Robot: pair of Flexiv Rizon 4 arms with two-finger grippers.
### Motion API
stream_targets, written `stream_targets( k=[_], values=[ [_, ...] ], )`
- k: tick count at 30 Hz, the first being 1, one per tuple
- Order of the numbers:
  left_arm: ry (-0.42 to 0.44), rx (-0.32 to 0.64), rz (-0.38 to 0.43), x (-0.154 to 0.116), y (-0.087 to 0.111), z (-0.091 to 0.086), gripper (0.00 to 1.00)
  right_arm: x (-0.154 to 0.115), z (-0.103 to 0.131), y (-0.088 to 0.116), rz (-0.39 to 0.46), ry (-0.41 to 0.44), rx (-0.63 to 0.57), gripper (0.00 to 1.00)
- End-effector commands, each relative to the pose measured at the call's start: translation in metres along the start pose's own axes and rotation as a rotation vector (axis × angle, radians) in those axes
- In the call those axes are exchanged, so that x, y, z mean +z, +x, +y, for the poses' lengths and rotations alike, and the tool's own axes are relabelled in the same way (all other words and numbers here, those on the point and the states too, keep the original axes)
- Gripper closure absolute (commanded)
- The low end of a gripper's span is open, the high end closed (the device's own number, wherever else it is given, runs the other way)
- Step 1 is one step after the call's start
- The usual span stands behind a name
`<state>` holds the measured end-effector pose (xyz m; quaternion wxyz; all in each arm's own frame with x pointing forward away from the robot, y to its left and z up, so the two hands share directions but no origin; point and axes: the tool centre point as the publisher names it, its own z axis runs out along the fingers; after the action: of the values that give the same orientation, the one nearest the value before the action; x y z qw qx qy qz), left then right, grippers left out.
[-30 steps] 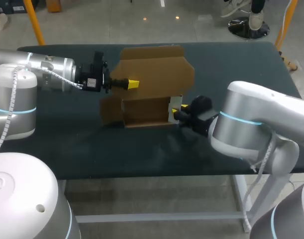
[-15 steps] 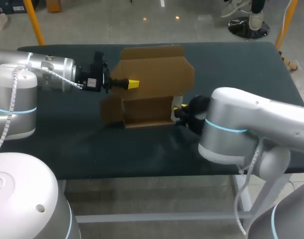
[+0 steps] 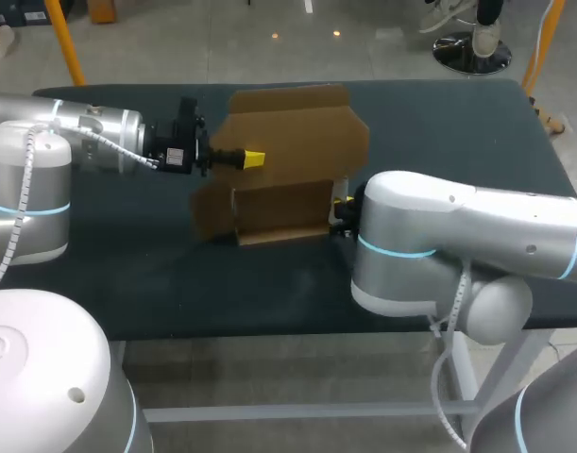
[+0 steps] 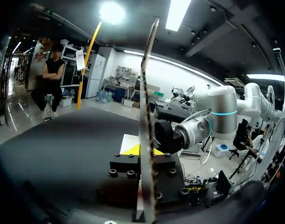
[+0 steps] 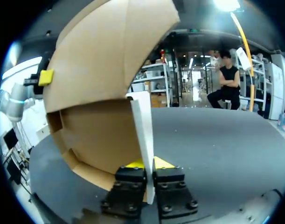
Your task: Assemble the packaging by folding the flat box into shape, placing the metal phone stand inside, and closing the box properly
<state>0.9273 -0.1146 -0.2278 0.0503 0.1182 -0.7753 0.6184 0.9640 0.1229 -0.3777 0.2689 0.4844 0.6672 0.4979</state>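
Pinching the box point(image 3: 279, 212): left pincer point(image 4: 143, 150) grips its brown panel point(image 3: 302, 132), right pincer point(image 5: 149, 163) its white flap point(image 5: 143, 126).

A dark matte table point(image 3: 439, 123) on a pale metal frame carries a half-folded brown cardboard box point(image 3: 302, 142) near its middle, the box's low open front part resting on the surface and its broad back panel rising behind it.

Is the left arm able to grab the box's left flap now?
Probably not yet: its tool is shut on the back panel. The flap sits nearby, nothing between, if it lets go.
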Motion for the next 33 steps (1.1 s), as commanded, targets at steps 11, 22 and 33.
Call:
stream_targets(
  k=[11,22,33],
  values=[
    [-0.029,0.029,-0.013,-0.001,0.004,0.0,0.0,-0.003,0.003,0.0,-0.036,-0.004,0.0,1.0],
    [-0.143,0.15,-0.13,-0.023,0.024,-0.015,0.0,-0.014,0.007,-0.007,0.048,0.001,0.035,1.0],
    [-0.157,0.198,-0.237,-0.062,0.04,-0.015,0.0,-0.021,0.011,-0.016,0.172,0.056,0.081,1.0]
  ],
)
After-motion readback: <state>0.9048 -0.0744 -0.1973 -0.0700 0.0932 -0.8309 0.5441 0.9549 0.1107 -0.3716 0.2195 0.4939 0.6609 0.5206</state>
